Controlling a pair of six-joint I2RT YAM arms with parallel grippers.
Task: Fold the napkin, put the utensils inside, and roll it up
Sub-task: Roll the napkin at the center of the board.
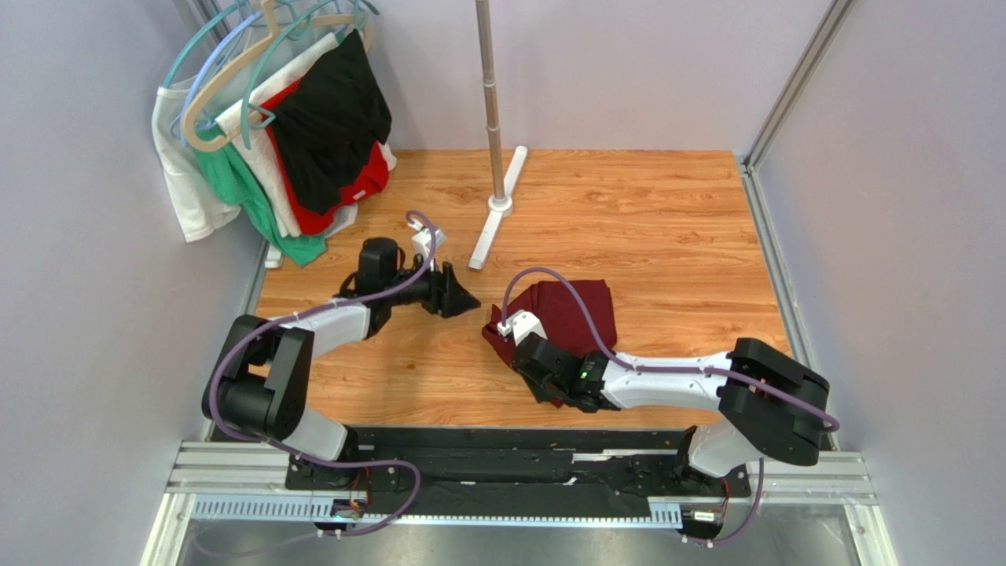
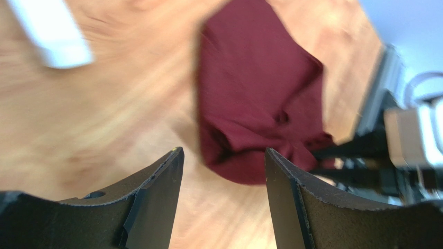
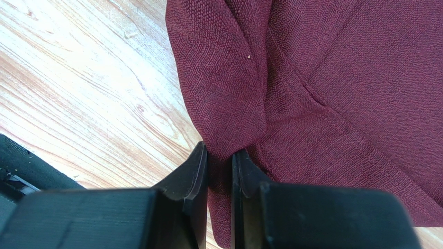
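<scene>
The dark maroon napkin (image 1: 575, 314) lies bunched on the wooden table, right of centre. My right gripper (image 1: 521, 353) is at its near-left corner. In the right wrist view this gripper (image 3: 219, 154) is shut on a raised fold of the napkin (image 3: 338, 78), with cloth pinched between the fingers. My left gripper (image 1: 471, 301) hovers just left of the napkin, apart from it. The left wrist view shows that gripper (image 2: 223, 155) open with only bare wood between its fingers and the napkin (image 2: 260, 98) beyond the tips. The utensils are out of view.
Garments on hangers (image 1: 289, 118) hang at the back left. A metal pole (image 1: 488, 71) on a white base (image 1: 497, 206) stands behind the napkin; the base (image 2: 52, 31) also shows in the left wrist view. Grey walls and a metal rail (image 1: 773, 260) bound the table.
</scene>
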